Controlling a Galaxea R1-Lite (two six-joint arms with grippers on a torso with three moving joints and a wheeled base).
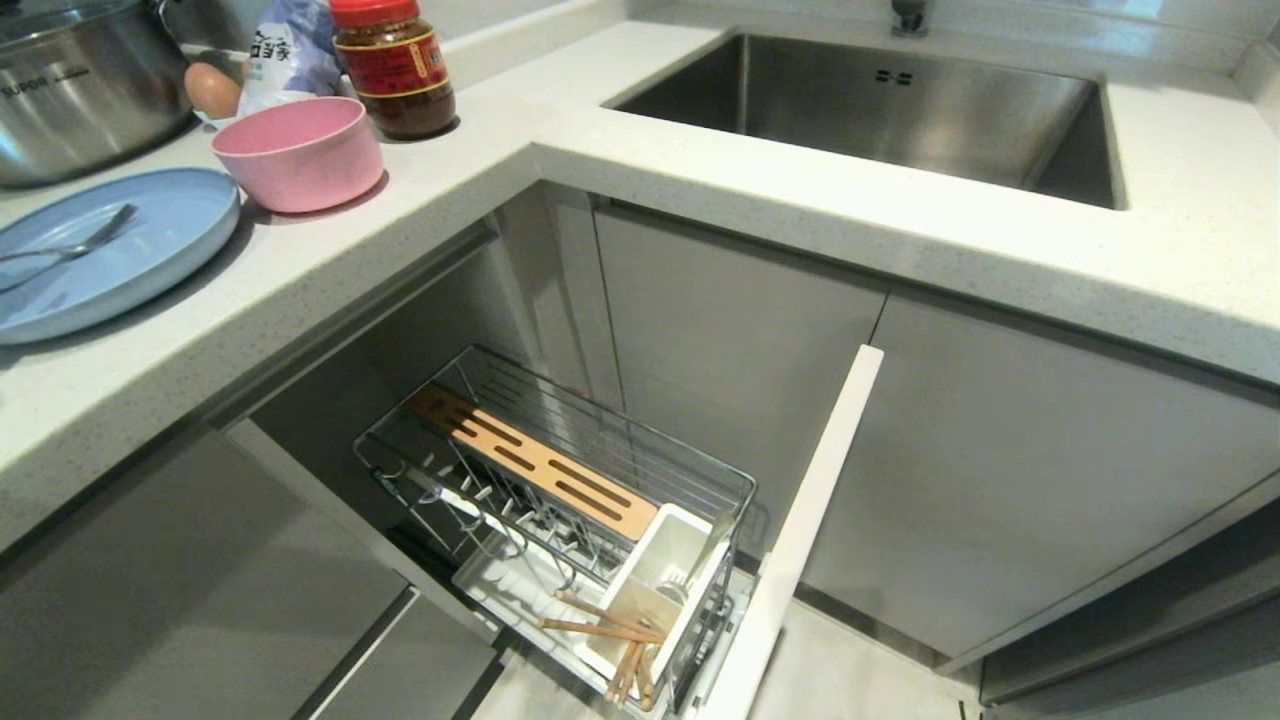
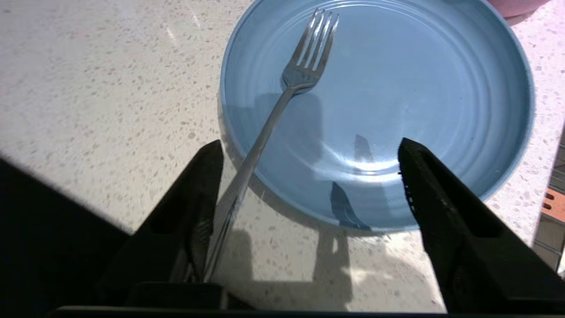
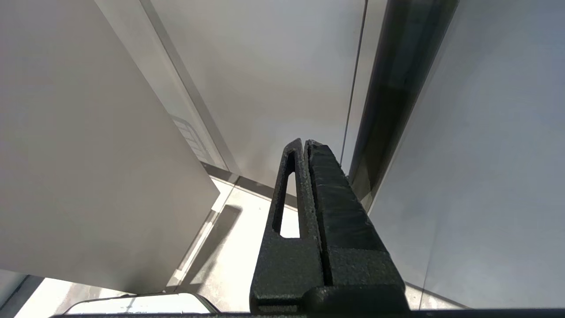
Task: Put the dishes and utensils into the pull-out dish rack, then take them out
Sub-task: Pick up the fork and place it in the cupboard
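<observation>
On the far left of the counter [image 1: 700, 200] the light blue plate [image 1: 150, 250] lies flat with the fork [image 1: 75, 248] across it, tines on the plate and handle running out over the rim toward the left gripper [image 2: 309, 154]. That gripper hangs just above the plate's edge with its fingers [image 2: 201, 176] standing wide apart and holding nothing; the fork's handle passes just beside the inner face of one finger, and whether it touches cannot be told. The plate's rim sits between the two fingers.

Just right of the plate stands the pink bowl [image 1: 300, 150], upright on the counter and touching nothing of the gripper. Below and further right, the pull-out dish rack [image 1: 560, 500] is drawn out of the cabinet, its prongs bare; the chopsticks [image 1: 615, 640] lie in the rack's near end, slanting against the white utensil cup [image 1: 665, 575].

Judging from this, the fork has likely just been set down or is about to be taken. To handle it well, the fingers should centre on the handle where it overhangs the rim, so they close on the thin metal rather than on the plate, and close squarely to stop it twisting.

The right gripper [image 3: 306, 145] is parked low by the cabinet fronts, fingers pressed together on nothing.
</observation>
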